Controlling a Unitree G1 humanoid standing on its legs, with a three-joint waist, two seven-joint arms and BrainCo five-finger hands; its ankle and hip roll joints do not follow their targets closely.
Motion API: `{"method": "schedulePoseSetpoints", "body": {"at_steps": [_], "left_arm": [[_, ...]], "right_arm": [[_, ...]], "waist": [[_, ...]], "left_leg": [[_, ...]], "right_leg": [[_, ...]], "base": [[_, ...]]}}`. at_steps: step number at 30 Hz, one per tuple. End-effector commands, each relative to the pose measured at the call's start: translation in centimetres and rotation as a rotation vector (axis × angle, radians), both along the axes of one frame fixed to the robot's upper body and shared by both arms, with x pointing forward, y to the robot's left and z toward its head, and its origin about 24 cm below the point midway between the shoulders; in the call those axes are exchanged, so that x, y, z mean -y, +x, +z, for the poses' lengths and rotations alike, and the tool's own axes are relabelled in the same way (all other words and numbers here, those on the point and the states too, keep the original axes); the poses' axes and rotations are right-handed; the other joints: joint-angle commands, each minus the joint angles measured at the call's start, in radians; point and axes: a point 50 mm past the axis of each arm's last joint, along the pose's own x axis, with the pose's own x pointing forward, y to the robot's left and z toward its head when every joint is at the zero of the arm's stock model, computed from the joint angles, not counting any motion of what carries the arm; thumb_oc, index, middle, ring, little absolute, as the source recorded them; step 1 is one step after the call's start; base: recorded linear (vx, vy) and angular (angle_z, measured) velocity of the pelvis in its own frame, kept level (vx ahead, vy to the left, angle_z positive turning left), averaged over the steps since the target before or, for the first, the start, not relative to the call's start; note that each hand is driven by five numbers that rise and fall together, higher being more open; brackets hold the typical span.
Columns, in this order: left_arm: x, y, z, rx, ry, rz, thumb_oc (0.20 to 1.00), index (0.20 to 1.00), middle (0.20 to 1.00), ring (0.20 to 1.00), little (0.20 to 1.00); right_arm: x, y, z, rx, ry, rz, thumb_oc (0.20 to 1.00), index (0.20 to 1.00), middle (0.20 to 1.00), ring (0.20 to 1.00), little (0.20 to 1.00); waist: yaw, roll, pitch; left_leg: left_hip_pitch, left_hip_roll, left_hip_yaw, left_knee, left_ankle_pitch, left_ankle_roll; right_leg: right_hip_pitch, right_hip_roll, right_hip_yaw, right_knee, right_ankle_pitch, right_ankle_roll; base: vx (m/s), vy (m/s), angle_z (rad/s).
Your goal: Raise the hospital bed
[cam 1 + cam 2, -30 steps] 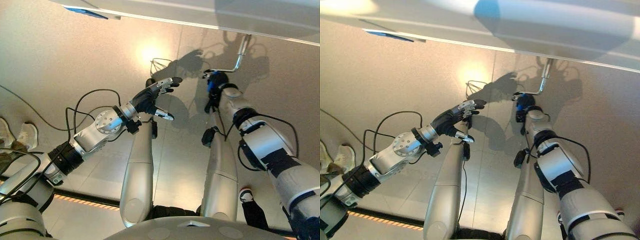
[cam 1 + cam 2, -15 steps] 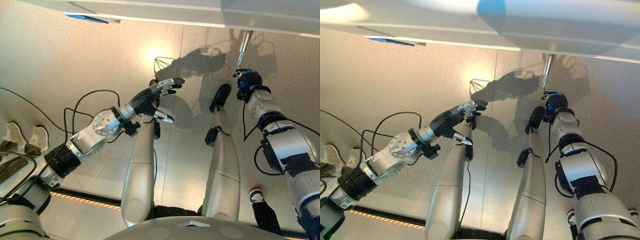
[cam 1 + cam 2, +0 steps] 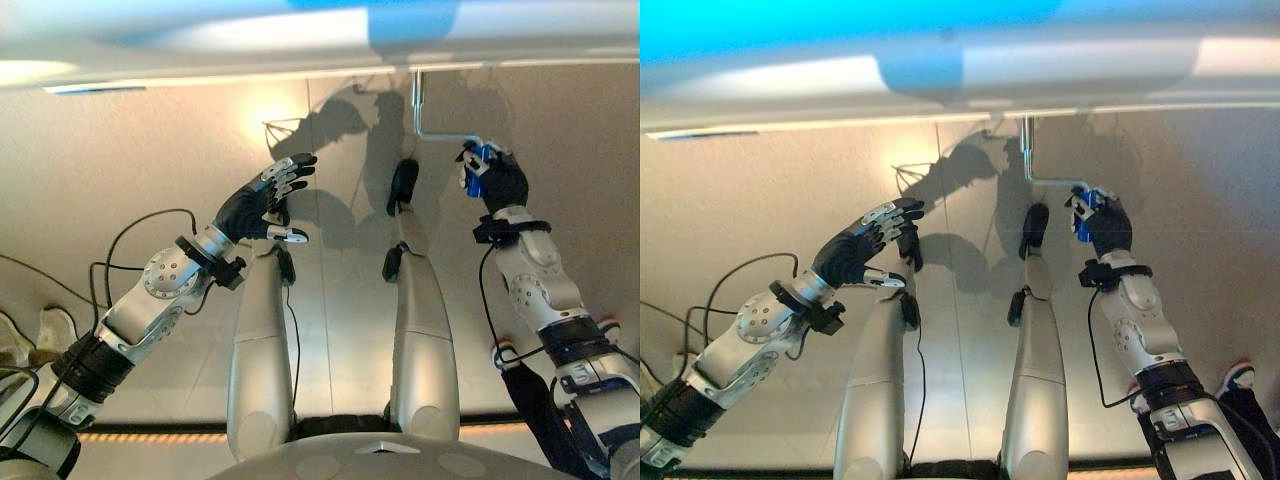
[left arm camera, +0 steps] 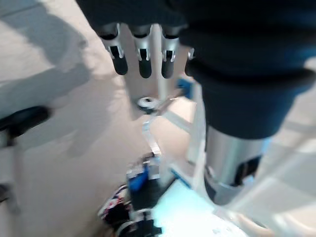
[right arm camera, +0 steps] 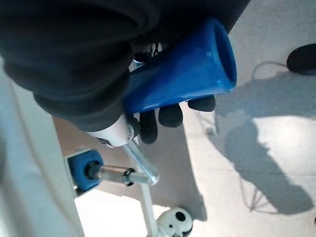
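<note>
Showing, along the top of both eye views, the pale underside edge of the white hospital bed frame point(image 3: 300, 60). Hanging down from it in the upper right of centre, a thin bent silver metal crank rod point(image 3: 418, 100), turning sideways toward a blue cylindrical plastic crank handle point(image 5: 182, 74). Grasping this blue handle in the upper right of the left eye view, the right robot hand point(image 3: 492, 178), with dark-tipped fingers point(image 5: 163, 116) curling round the handle in the right wrist view. Floating in the upper left of centre, well apart from the crank, the left robot hand point(image 3: 262, 197), released, fingers spreading straight and touching nothing. Lying below everything, a beige glossy tiled floor point(image 3: 120, 170). Standing at the far left edge, a pair of pale shoes point(image 3: 40, 335) on that floor.
</note>
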Motion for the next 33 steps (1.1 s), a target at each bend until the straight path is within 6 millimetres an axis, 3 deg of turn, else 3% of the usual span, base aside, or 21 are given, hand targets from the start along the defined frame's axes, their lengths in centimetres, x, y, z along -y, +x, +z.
{"method": "schedulePoseSetpoints", "body": {"at_steps": [1,4,5,6,7,8,9,10,11,12,13,16,20,22,24,26,27,29,30,31,33], "left_arm": [[-0.8,-1.3,0.2,0.049,0.038,0.008,1.0,1.0,1.0,1.0,1.0],[-1.3,-1.6,0.5,0.053,0.041,0.016,1.0,1.0,1.0,1.0,1.0],[-1.4,-1.6,0.6,0.054,0.047,0.013,1.0,1.0,1.0,1.0,1.0],[-1.4,-1.9,0.2,0.032,0.05,0.004,1.0,1.0,1.0,1.0,1.0],[-1.5,-1.8,0.6,0.048,0.05,0.005,1.0,1.0,1.0,1.0,1.0],[-1.5,-1.9,0.6,0.044,0.055,-0.003,1.0,1.0,1.0,1.0,1.0],[-1.6,-2.1,0.1,0.017,0.068,-0.01,1.0,1.0,1.0,1.0,1.0],[-1.6,-2.1,0.2,0.019,0.084,-0.02,1.0,1.0,1.0,1.0,1.0],[-1.4,-1.9,0.2,0.025,0.124,-0.041,1.0,1.0,1.0,1.0,1.0],[-1.4,-1.9,0.2,0.025,0.124,-0.038,1.0,1.0,1.0,1.0,1.0],[-1.4,-1.7,0.0,0.018,0.137,-0.039,1.0,1.0,1.0,1.0,1.0],[-0.7,-1.0,0.1,0.044,0.134,-0.048,1.0,1.0,1.0,1.0,1.0],[-0.1,-0.2,0.2,0.057,0.12,-0.044,1.0,1.0,1.0,1.0,1.0],[0.5,0.2,0.0,0.058,0.126,-0.055,1.0,1.0,1.0,1.0,1.0],[0.7,0.3,0.1,0.062,0.126,-0.058,1.0,1.0,1.0,1.0,1.0],[1.4,0.7,0.4,0.079,0.123,-0.069,1.0,1.0,1.0,1.0,1.0],[1.4,0.7,0.4,0.079,0.123,-0.069,1.0,1.0,1.0,1.0,1.0],[1.8,0.7,0.4,0.082,0.111,-0.08,1.0,1.0,1.0,1.0,1.0],[2.4,0.8,0.2,0.073,0.1,-0.101,1.0,1.0,1.0,1.0,1.0],[2.4,0.9,0.2,0.074,0.101,-0.102,1.0,1.0,1.0,1.0,1.0],[2.7,0.7,0.3,0.077,0.092,-0.114,1.0,1.0,1.0,1.0,1.0]], "right_arm": [[9.8,-6.2,7.7,0.402,-0.027,-0.373,0.2,0.2,0.2,0.2,0.2],[7.8,-6.7,9.1,0.477,-0.037,-0.238,0.2,0.2,0.2,0.2,0.2],[6.0,-6.9,9.8,0.517,-0.033,-0.13,0.2,0.2,0.2,0.2,0.2],[4.5,-6.7,9.7,0.499,0.002,0.01,0.2,0.2,0.2,0.2,0.2],[4.6,-6.6,10.0,0.515,0.004,0.013,0.2,0.2,0.2,0.2,0.2],[3.4,-6.5,9.9,0.499,0.019,0.108,0.2,0.2,0.2,0.2,0.2],[1.7,-6.4,9.3,0.455,0.03,0.234,0.2,0.2,0.2,0.2,0.2],[0.0,-6.3,9.0,0.42,0.03,0.349,0.2,0.2,0.2,0.2,0.2],[-3.5,-6.0,8.2,0.334,0.039,0.569,0.2,0.2,0.2,0.2,0.2],[-3.6,-5.9,8.2,0.334,0.039,0.573,0.2,0.2,0.2,0.2,0.2],[-5.7,-5.9,8.5,0.323,-0.002,0.694,0.2,0.2,0.2,0.2,0.2],[-10.2,-4.4,8.1,0.286,0.074,0.854,0.2,0.2,0.2,0.2,0.2],[-15.7,-4.0,8.5,0.273,0.056,1.026,0.2,0.2,0.2,0.2,0.2],[-18.4,-2.9,8.5,0.249,0.017,1.05,0.2,0.2,0.2,0.2,0.2],[-18.9,-2.4,8.4,0.241,0.001,1.044,0.2,0.2,0.2,0.2,0.2],[-20.2,-0.3,7.8,0.206,-0.066,0.944,0.2,0.2,0.2,0.2,0.2],[-20.2,-0.2,7.8,0.206,-0.065,0.944,0.2,0.2,0.2,0.2,0.2],[-20.3,1.6,6.8,0.157,-0.115,0.849,0.2,0.2,0.2,0.2,0.2],[-19.6,4.1,5.5,0.075,-0.115,0.708,0.2,0.2,0.2,0.2,0.2],[-19.6,4.1,5.5,0.075,-0.114,0.708,0.2,0.2,0.2,0.2,0.2],[-18.7,6.1,4.8,0.028,-0.162,0.563,0.2,0.2,0.2,0.2,0.2]], "waist": [[-0.077,-0.02,-0.023],[-0.08,-0.032,-0.023],[-0.079,-0.036,-0.023],[-0.073,-0.039,-0.023],[-0.075,-0.039,-0.023],[-0.071,-0.04,-0.023],[-0.066,-0.041,-0.023],[-0.062,-0.041,-0.023],[-0.046,-0.039,-0.023],[-0.048,-0.04,-0.023],[-0.036,-0.035,-0.023],[-0.011,-0.019,-0.023],[0.029,0.003,-0.023],[0.056,0.017,-0.023],[0.063,0.021,-0.023],[0.083,0.034,-0.023],[0.083,0.034,-0.023],[0.096,0.044,-0.023],[0.108,0.056,-0.023],[0.109,0.056,-0.023],[0.12,0.069,-0.023]], "left_leg": [[0.039,0.033,-0.039,-0.08,0.072,-0.043],[0.043,0.035,-0.041,-0.076,0.072,-0.043],[0.044,0.037,-0.04,-0.077,0.074,-0.043],[0.075,0.037,-0.052,-0.067,0.042,-0.049],[0.046,0.036,-0.044,-0.074,0.073,-0.043],[0.043,0.036,-0.046,-0.073,0.075,-0.043],[0.074,0.038,-0.055,-0.063,0.041,-0.05],[0.071,0.037,-0.056,-0.062,0.043,-0.049],[0.067,0.036,-0.058,-0.06,0.046,-0.05],[0.067,0.036,-0.057,-0.059,0.045,-0.05],[0.065,0.036,-0.06,-0.057,0.047,-0.049],[0.058,0.032,-0.066,-0.053,0.05,-0.047],[0.049,0.027,-0.077,-0.055,0.056,-0.046],[0.044,0.021,-0.082,-0.054,0.055,-0.045],[0.042,0.019,-0.085,-0.051,0.054,-0.044],[0.033,0.011,-0.093,-0.046,0.054,-0.043],[0.033,0.011,-0.093,-0.046,0.054,-0.043],[0.028,0.007,-0.097,-0.041,0.053,-0.042],[0.024,0.004,-0.1,-0.039,0.053,-0.042],[0.024,0.004,-0.1,-0.039,0.053,-0.042],[0.02,0.001,-0.101,-0.038,0.051,-0.042]], "right_leg": [[0.008,0.05,-0.036,0.116,-0.107,0.037],[0.02,0.049,-0.04,0.113,-0.105,0.037],[0.022,0.05,-0.041,0.11,-0.104,0.038],[0.059,0.05,-0.041,0.119,-0.134,0.044],[0.031,0.049,-0.044,0.108,-0.104,0.036],[0.03,0.049,-0.046,0.109,-0.102,0.035],[0.064,0.05,-0.046,0.119,-0.134,0.043],[0.064,0.05,-0.047,0.119,-0.133,0.042],[0.069,0.048,-0.053,0.114,-0.128,0.04],[0.069,0.048,-0.053,0.114,-0.128,0.04],[0.07,0.047,-0.056,0.114,-0.126,0.039],[0.074,0.042,-0.062,0.112,-0.124,0.037],[0.078,0.033,-0.077,0.109,-0.122,0.035],[0.081,0.028,-0.084,0.106,-0.119,0.034],[0.082,0.028,-0.086,0.106,-0.118,0.034],[0.086,0.021,-0.092,0.101,-0.117,0.034],[0.086,0.021,-0.093,0.101,-0.116,0.034],[0.087,0.019,-0.095,0.099,-0.115,0.033],[0.086,0.015,-0.098,0.097,-0.114,0.033],[0.087,0.016,-0.098,0.097,-0.114,0.033],[0.085,0.014,-0.098,0.096,-0.113,0.033]], "base": [[-0.07,-0.003,0.04],[-0.01,0.0,0.05],[0.04,0.012,0.02],[0.0,0.0,0.0],[-0.01,-0.007,-0.05],[-0.01,-0.014,-0.06],[0.04,-0.016,-0.05],[0.03,-0.016,0.01],[-0.02,-0.014,0.03],[0.0,0.0,0.0],[0.0,0.0,0.0],[0.0,0.0,0.0],[0.0,0.002,-0.02],[0.0,0.001,-0.04],[0.0,-0.004,0.02],[0.0,0.003,0.05],[0.0,0.018,0.05],[0.0,0.027,0.07],[0.0,0.027,0.06],[0.0,0.026,0.07],[0.0,0.037,0.08]]}}
